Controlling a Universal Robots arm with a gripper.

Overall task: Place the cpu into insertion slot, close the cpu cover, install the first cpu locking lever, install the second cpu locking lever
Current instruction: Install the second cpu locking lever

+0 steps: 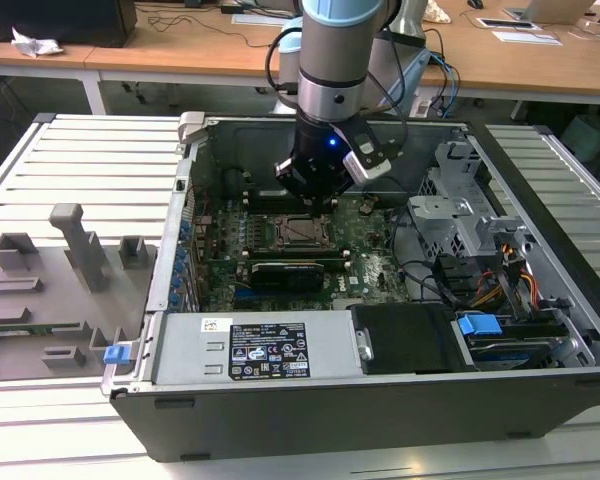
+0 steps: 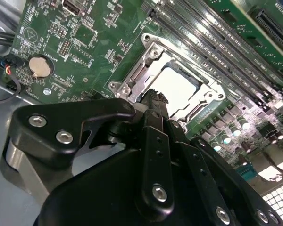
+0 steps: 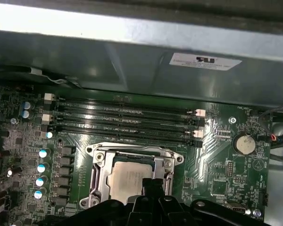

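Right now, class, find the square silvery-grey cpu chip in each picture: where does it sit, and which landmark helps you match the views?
Exterior view: the square silvery-grey cpu chip lies mid-motherboard, just below the black pincer.
Second wrist view: it lies inside the metal socket frame, beyond the pincer.
First wrist view: it sits in the frame.
Shared landmark, both wrist views: the round silver coin battery.

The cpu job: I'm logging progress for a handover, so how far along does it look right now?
Done: the cpu sits in the insertion slot, its silvery top showing through the window of the cpu cover, which lies down over it. In hand: the claw hovers at the socket's edge, holding nothing that I can see. Left: the two locking levers; whether either is latched can't be told from these views.
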